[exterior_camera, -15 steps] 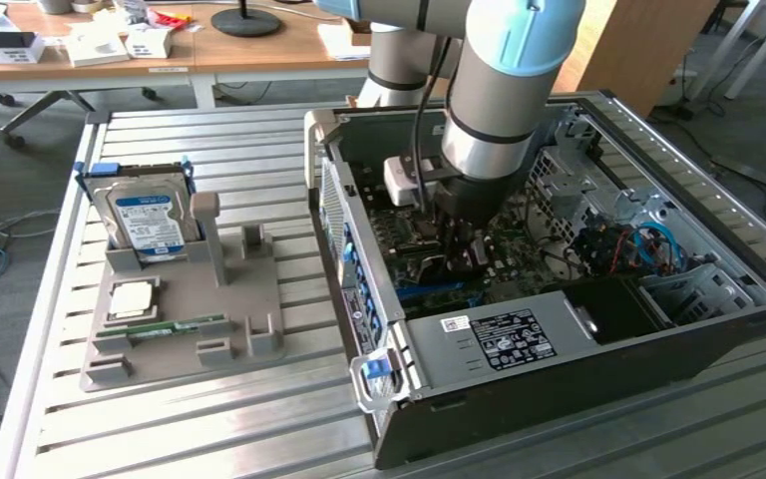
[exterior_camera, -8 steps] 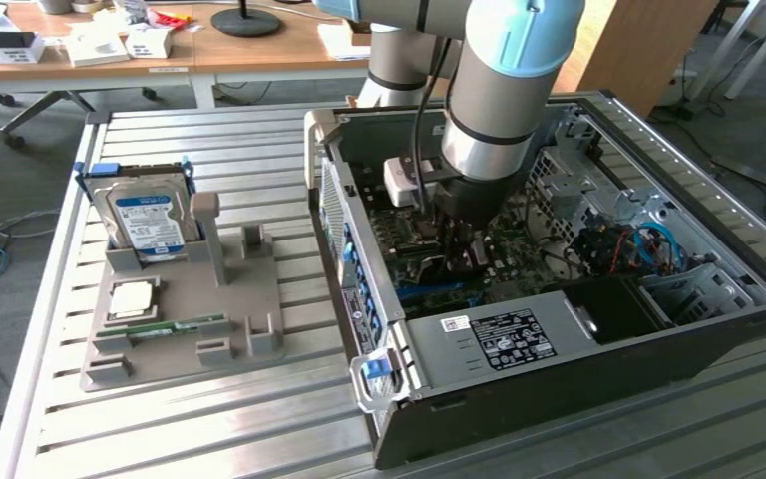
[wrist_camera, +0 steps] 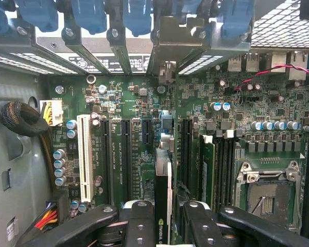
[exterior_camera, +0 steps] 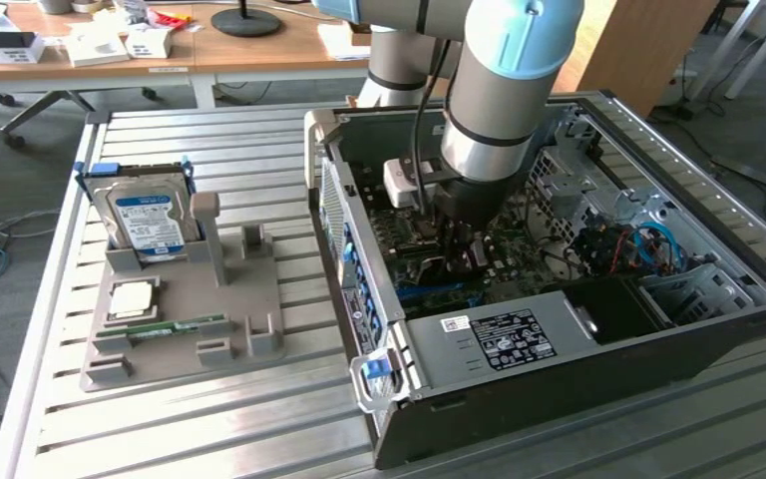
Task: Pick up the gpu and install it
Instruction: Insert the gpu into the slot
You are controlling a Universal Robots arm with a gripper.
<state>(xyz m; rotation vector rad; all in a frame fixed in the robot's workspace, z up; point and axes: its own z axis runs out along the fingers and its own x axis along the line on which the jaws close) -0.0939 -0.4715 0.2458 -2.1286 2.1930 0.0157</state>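
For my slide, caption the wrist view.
Gripper holding the gpu edge-on above the motherboard slots.

We can make out very little lettering. On the gpu [wrist_camera: 163, 206], held edge-on between the gripper [wrist_camera: 164, 218] fingers, a small green logo sits at six o'clock in the wrist view, its wording too small to read. The power supply's label [exterior_camera: 507, 335] and the hard drive's blue label [exterior_camera: 145, 217] carry print we cannot read.
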